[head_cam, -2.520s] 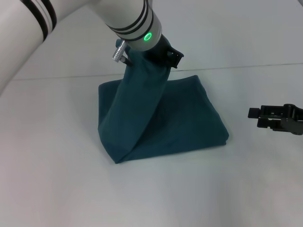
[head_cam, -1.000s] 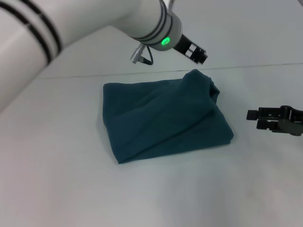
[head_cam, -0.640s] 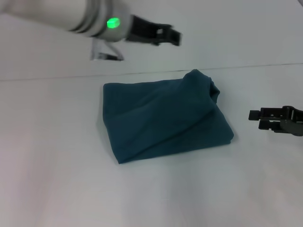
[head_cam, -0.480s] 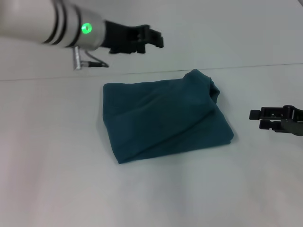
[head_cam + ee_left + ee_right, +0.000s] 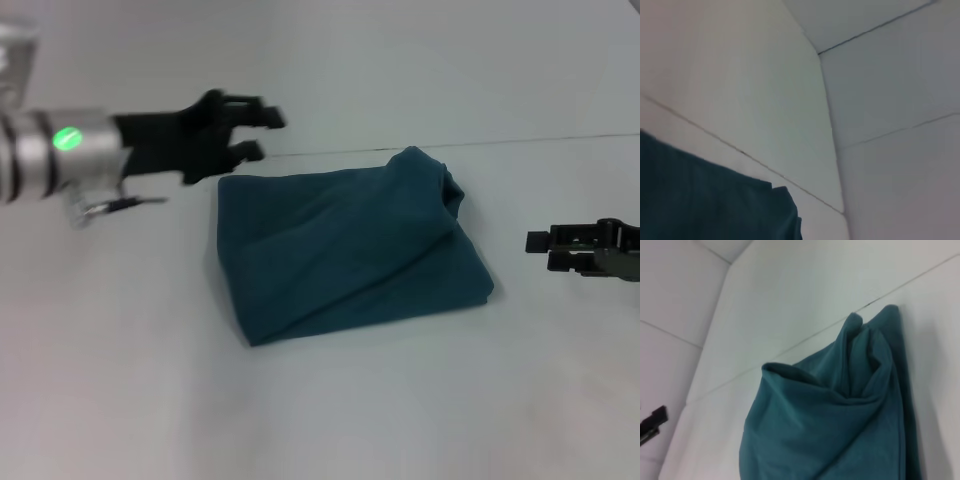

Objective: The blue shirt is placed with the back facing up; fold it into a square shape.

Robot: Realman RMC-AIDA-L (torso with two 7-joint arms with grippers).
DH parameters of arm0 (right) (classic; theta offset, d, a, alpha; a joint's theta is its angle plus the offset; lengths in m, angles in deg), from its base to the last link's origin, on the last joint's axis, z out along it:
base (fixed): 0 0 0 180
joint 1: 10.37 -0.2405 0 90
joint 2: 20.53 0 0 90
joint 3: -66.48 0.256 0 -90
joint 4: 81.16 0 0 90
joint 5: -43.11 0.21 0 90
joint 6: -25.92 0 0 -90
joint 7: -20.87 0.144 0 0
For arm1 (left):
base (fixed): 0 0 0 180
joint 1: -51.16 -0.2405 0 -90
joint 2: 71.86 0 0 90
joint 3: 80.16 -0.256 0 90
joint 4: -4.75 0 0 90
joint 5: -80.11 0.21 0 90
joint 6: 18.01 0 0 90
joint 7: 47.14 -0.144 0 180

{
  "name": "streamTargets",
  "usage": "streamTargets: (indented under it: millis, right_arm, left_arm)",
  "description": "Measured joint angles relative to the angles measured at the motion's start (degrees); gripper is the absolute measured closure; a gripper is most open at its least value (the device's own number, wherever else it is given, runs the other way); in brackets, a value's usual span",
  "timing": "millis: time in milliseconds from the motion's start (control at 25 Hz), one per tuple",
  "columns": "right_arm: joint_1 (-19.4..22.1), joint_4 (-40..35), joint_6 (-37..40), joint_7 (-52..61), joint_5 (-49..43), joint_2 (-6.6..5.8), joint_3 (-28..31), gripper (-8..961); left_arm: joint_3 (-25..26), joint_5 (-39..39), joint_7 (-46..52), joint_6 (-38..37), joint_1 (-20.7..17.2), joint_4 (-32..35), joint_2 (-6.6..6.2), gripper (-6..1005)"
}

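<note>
The shirt (image 5: 345,250) lay folded just beside the left gripper (image 5: 258,135) — spread open, empty — nearer than the right gripper (image 5: 545,249), which was empty, though how far its fingers were open or closed could not be told.

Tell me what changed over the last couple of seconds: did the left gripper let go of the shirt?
Yes. The left gripper released the blue shirt and swung away toward the robot's left; it is now open off the shirt's far left corner. The lifted layer dropped onto the folded pile, bunched at the far right corner. The right gripper stayed parked beside the shirt.
</note>
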Motion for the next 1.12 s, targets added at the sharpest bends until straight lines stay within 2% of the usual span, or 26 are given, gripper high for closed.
streamTargets:
  millis: [240,320,440,640,880,1120]
  right_arm:
    - [-5.65,-0.67,3.09,4.39,-4.87,-2.52,-1.80,390]
    - [-9.12,-1.88,3.80,7.68,-6.99,-3.02,-1.82,391]
    - [-11.59,-3.61,3.90,10.64,-8.42,-3.09,-1.84,392]
    - [-16.44,-8.25,4.06,15.97,-11.17,-2.89,-2.80,393]
    - [-22.18,-9.60,2.73,19.61,-11.99,-2.67,-7.44,395]
    - [-26.60,-8.58,-3.32,24.74,-18.13,-0.33,-11.02,397]
  left_arm:
    - [1.02,-5.90,-0.92,-6.68,-8.51,0.50,-2.00,490]
    - [3.07,-5.92,-1.77,-9.25,-10.22,0.69,-2.24,490]
    - [6.41,-4.80,-3.13,-13.60,-12.21,1.26,-2.51,491]
    - [8.25,0.63,-4.93,-20.41,-14.19,4.03,-3.21,491]
    - [10.22,5.48,-9.23,-25.77,-15.70,4.90,-3.01,491]
    - [13.64,5.69,-11.53,-28.56,-18.11,5.02,-2.72,491]
